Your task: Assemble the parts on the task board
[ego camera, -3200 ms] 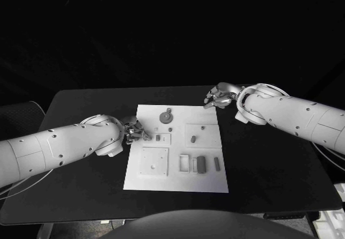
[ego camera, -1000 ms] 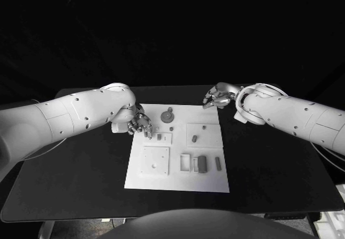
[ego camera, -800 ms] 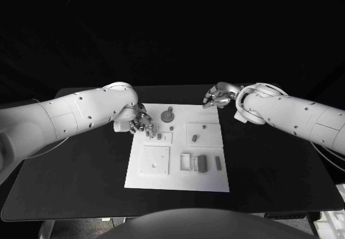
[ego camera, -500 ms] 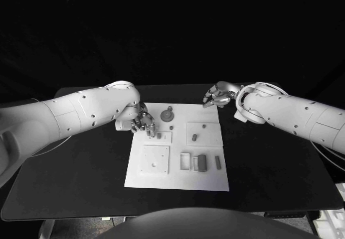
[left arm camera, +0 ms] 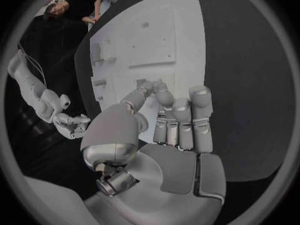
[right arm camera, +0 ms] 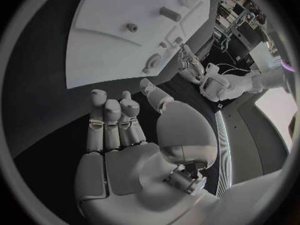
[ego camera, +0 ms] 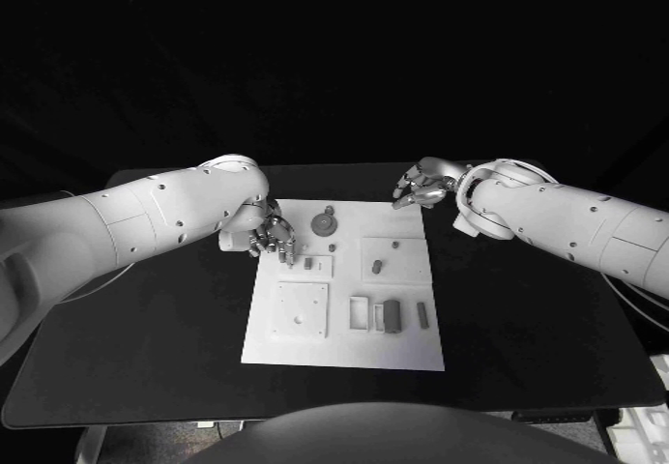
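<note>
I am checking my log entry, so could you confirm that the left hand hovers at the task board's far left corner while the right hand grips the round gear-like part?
Not quite. The right hand holds nothing: it hangs beyond the task board's far right corner, as the head view shows, with bare fingers in the right wrist view. The round gear-like part lies untouched on the board. The left hand is at the far left corner, as stated.

L hand (ego camera: pixel 275 238): pinching a small part; R hand (ego camera: pixel 420 188): fingers loose, empty

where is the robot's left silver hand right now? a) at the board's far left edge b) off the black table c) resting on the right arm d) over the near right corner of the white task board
a: the left silver hand hangs at the far left edge of the white task board, fingers pointing down, pinching a small part.
</note>
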